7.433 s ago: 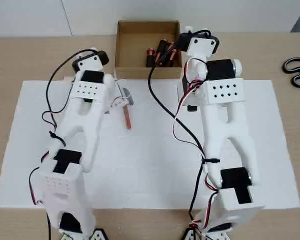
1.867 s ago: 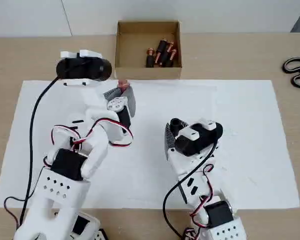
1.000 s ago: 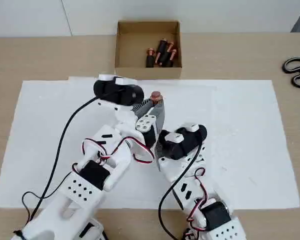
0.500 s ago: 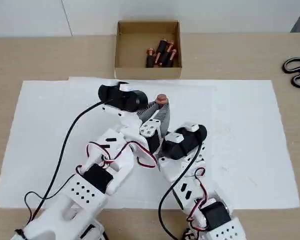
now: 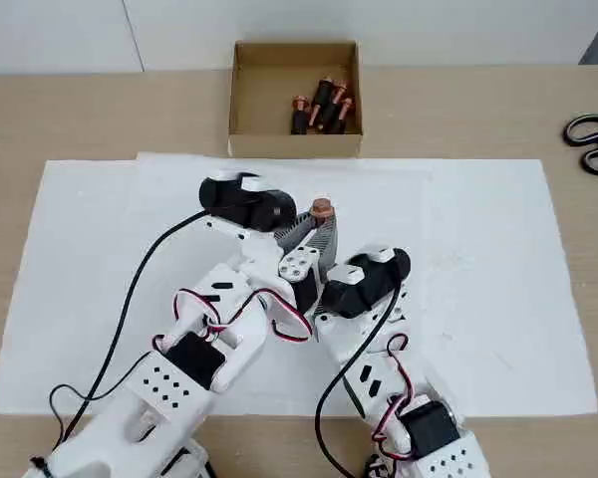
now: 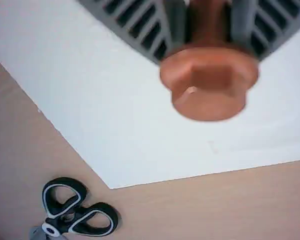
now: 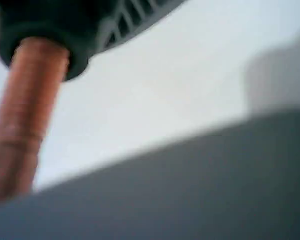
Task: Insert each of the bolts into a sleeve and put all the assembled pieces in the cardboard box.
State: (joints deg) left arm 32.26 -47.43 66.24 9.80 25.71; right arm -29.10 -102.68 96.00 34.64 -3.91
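Left end effector (image 5: 314, 231) clamped on bolt (image 6: 209, 85), held over white sheet (image 5: 478, 249) mid-table. Right end effector (image 5: 320, 295) just beside it, grip state can't tell. Cardboard box (image 5: 294, 145) at far table edge.

no readable text, label or number anywhere.

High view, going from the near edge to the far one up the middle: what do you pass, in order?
Right arm's base → black wrist housing → copper bolt → cardboard box, front wall → assembled pieces inside it.
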